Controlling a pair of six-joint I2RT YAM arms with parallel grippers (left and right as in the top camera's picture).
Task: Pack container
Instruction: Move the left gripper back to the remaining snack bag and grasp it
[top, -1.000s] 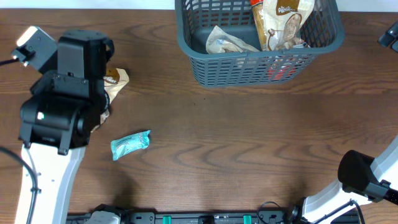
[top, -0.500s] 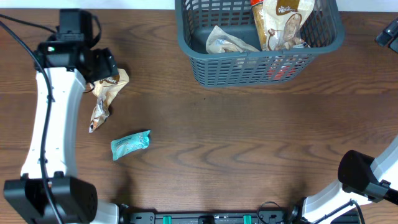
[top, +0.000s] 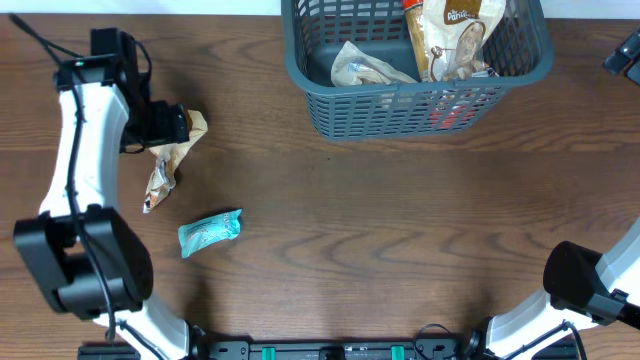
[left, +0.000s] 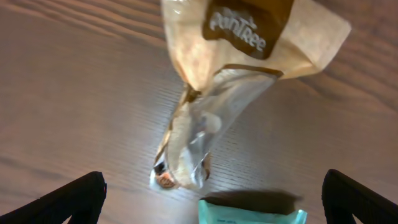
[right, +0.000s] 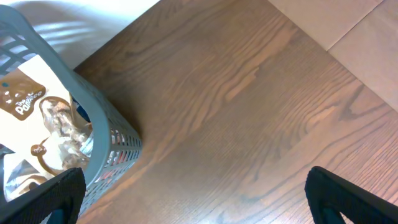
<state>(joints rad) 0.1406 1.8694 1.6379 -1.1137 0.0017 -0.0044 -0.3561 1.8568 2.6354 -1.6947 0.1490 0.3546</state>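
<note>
I find the left gripper (left: 211, 198) spread to its full width and holding nothing. A tan snack packet (left: 249, 43) lies on the wooden table (left: 74, 106) directly beneath it. Its brown label seems to read "PanTree", and its clear lower end is crumpled. A teal packet (left: 249, 215) lies between the fingertips at the near edge of the left wrist view; no writing on it is legible.

The right gripper (right: 199, 202) is equally wide open and empty. The container (right: 112, 149) stands just beside it on its left, well apart from the left gripper. Inside I see a brown-and-white packet (top: 455, 35) with a similar label, not fully readable, and a crumpled pale packet (top: 368, 66).
</note>
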